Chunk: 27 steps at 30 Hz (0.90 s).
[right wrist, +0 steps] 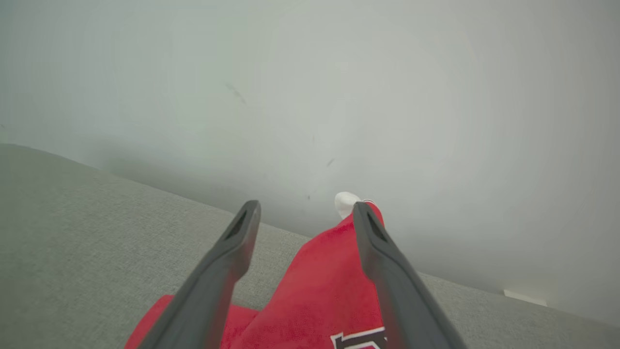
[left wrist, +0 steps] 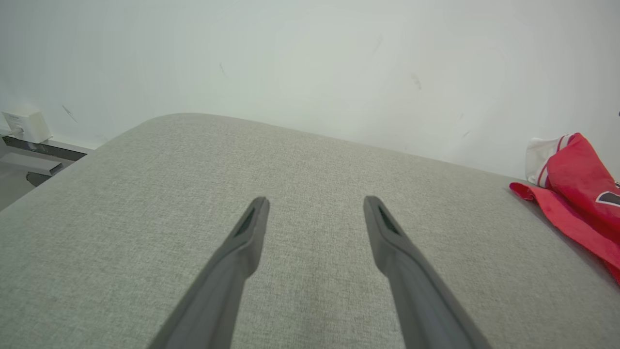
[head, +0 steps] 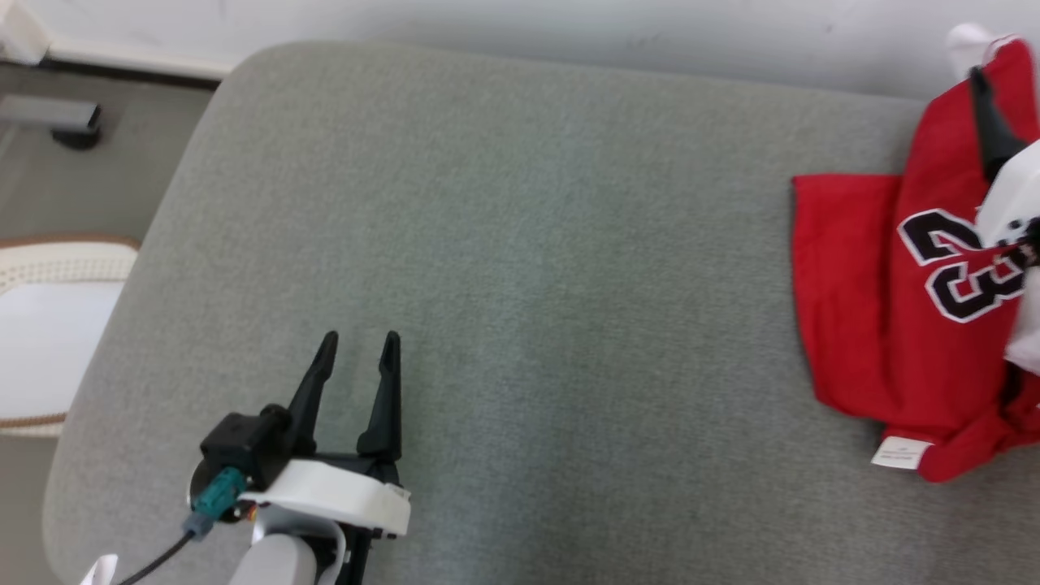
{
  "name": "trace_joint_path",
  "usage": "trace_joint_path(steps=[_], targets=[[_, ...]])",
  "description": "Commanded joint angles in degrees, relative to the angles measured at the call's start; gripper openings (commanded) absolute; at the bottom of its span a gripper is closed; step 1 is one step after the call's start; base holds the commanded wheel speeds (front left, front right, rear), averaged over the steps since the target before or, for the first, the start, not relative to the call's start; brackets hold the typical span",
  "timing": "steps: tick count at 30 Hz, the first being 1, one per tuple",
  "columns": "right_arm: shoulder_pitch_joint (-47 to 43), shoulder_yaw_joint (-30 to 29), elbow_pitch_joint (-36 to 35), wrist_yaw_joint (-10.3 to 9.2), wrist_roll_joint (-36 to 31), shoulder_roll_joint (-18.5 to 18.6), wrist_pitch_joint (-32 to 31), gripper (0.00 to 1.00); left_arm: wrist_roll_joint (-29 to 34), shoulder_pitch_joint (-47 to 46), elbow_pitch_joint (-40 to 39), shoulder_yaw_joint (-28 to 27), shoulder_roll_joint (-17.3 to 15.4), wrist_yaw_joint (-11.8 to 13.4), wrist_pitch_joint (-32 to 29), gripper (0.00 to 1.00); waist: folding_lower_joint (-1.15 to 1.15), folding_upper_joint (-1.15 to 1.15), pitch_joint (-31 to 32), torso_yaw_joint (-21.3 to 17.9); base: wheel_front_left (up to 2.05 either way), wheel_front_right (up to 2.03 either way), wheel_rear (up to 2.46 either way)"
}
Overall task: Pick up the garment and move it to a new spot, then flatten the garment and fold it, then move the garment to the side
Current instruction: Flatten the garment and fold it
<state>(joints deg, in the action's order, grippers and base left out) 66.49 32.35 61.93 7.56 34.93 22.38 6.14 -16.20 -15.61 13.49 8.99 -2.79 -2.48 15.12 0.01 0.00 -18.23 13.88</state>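
The red garment [head: 861, 325] lies on the grey cushion [head: 528, 244], right under the right claw [right wrist: 305, 213], spread wide, gripping nothing. The left claw [head: 357, 341], also spread wide, is far from the garment.

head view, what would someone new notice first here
The red jersey with its black 23 jumps out, lying at the right end of the grey cushion. Next comes the left gripper at lower left, its fingers spread over bare fabric. In the right wrist view, the right gripper hangs over the jersey with its fingers apart.
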Motion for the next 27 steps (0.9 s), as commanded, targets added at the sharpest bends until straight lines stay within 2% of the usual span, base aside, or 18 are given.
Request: trace_joint_path(steps=[1, 7, 13, 18, 20, 27], targets=[[-1.9, 0.6, -1.2, -0.16, 0.7, -0.2, 0.5, 1.0, 0.7, 1.2, 0.4, -0.4, -0.2, -0.2, 0.0, 1.0, -0.01, 0.0, 3.8, -3.3, 0.0, 0.0, 0.0], [-7.8, 3.7, -8.8, -0.15, 4.1, -1.1, 2.2, 1.0, 2.3, 3.9, 1.4, -1.7, -0.2, -0.6, 0.0, 1.0, -0.01, 0.0, 10.1, -8.2, 0.0, 0.0, 0.0], [-16.7, 3.3, -17.6, -0.15, 6.8, 0.9, 6.0, 1.0, 3.1, 6.4, 1.5, -2.2, -0.2, -0.8, 0.0, 1.0, -0.01, 0.0, 14.0, -12.0, 0.0, 0.0, 0.0], [-26.8, -1.4, -23.7, -0.15, 6.8, 1.5, 8.5, 1.0, 2.8, 7.6, 1.2, -2.4, -0.2, -0.6, 0.0, 1.0, -0.01, 0.0, 15.6, -14.5, 0.0, 0.0, 0.0], [-31.3, -4.1, -26.2, -0.15, 5.0, 1.4, 8.9, 1.0, 2.6, 8.2, 1.2, -2.5, -0.2, -0.4, 0.0, 1.0, -0.01, 0.0, 16.1, -15.3, 0.0, 0.0, 0.0], [-49.2, -16.8, -39.0, -0.15, -2.1, -4.9, 9.0, 1.0, 2.3, 9.8, 0.9, -3.1, -0.2, -0.3, 0.0, 1.0, -0.01, 0.0, 17.0, -17.7, 0.0, 0.0, 0.0]])
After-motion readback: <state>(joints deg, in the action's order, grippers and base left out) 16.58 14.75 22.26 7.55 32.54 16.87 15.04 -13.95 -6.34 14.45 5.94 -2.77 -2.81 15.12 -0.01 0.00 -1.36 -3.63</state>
